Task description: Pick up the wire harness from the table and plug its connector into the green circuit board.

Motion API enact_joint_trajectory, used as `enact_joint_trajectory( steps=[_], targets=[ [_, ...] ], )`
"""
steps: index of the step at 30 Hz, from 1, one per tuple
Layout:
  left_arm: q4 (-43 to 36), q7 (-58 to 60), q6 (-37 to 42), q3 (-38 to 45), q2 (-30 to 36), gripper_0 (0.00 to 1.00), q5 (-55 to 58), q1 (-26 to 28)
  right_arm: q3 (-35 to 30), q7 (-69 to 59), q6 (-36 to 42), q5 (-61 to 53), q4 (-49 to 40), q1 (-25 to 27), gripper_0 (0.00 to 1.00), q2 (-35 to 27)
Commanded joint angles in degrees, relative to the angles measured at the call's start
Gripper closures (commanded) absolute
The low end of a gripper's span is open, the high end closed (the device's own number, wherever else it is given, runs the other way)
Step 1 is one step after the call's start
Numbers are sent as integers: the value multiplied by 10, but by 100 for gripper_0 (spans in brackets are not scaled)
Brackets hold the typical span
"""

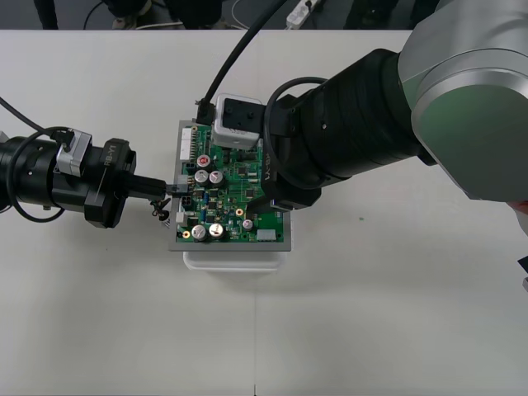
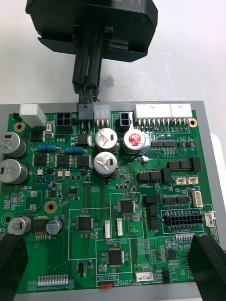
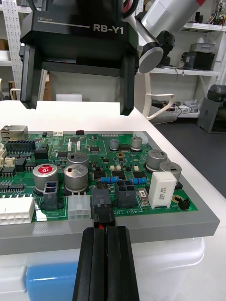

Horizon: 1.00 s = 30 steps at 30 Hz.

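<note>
Small black plug (image 3: 102, 205) gripped by left claw (image 3: 104, 229); touching green board (image 3: 101, 162).

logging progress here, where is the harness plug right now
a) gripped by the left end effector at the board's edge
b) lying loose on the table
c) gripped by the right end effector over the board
A: the left end effector is shut on the black plug at an edge connector of the green circuit board, while the right end effector stands open above the board.

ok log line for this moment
left gripper: shut on plug at board edge | right gripper: open, over board | seating: unclear
</note>
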Motion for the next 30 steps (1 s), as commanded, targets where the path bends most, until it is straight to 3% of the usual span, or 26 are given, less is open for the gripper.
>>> enact_joint_trajectory(
  steps=[1,30],
  targets=[
    [-6,20,-21,-1,-16,100,-4,-26,-4,-24,-3,-13,-2,-24,0,10],
    [-6,24,-21,-1,16,98,-2,-26,-7,-18,-3,-17,-2,-24,0,10]
  ],
)
